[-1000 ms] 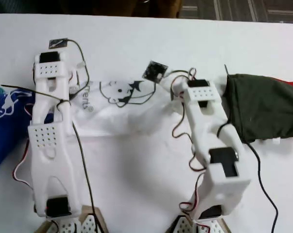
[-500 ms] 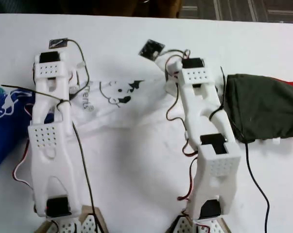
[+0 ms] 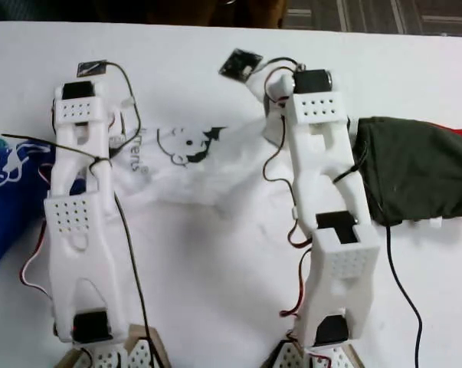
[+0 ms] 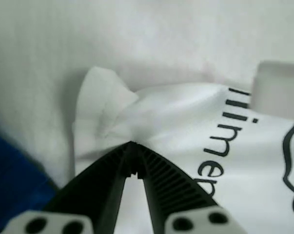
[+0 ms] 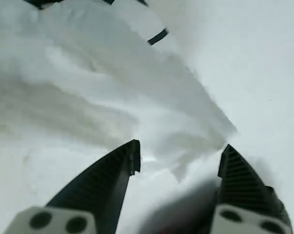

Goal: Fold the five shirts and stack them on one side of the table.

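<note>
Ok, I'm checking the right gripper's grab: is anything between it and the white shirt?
Nothing visible does. The right gripper is open and an edge of the white shirt lies between its fingers. The left gripper is shut on another corner; the dark green shirt lies on the right arm's other side.

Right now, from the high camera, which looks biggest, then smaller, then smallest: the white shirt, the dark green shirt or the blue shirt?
1. white shirt and dark green shirt: they look about alike, so I won't rank them.
2. blue shirt: smallest as seen, though the picture's edge cuts it off.
</note>
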